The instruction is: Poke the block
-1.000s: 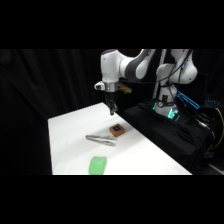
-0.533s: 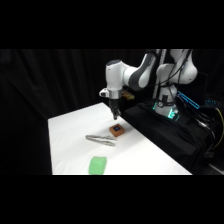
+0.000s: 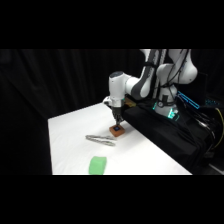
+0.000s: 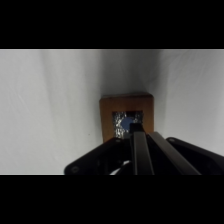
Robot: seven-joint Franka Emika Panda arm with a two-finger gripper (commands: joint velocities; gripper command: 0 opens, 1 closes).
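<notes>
Nearest the side camera, a green piece [image 3: 98, 164] lies flat at the table's [image 3: 67, 145] front edge, well clear of the work. Beyond it the tongs [image 3: 100, 140] lie just beside the block [image 3: 116, 131], not touching it as far as I can tell, so a push should not snag them.

The block sits near the table's edge on the robot's side, directly under the gripper [image 3: 117, 125], which comes down nearly upright from above. In the wrist view the fingers [image 4: 142, 150] appear pressed together into one narrow tip, which suits poking rather than grasping. That tip points at the dark patch in the block's [image 4: 127, 107] top, at or just above contact; I judge the poke to be landing now.
</notes>
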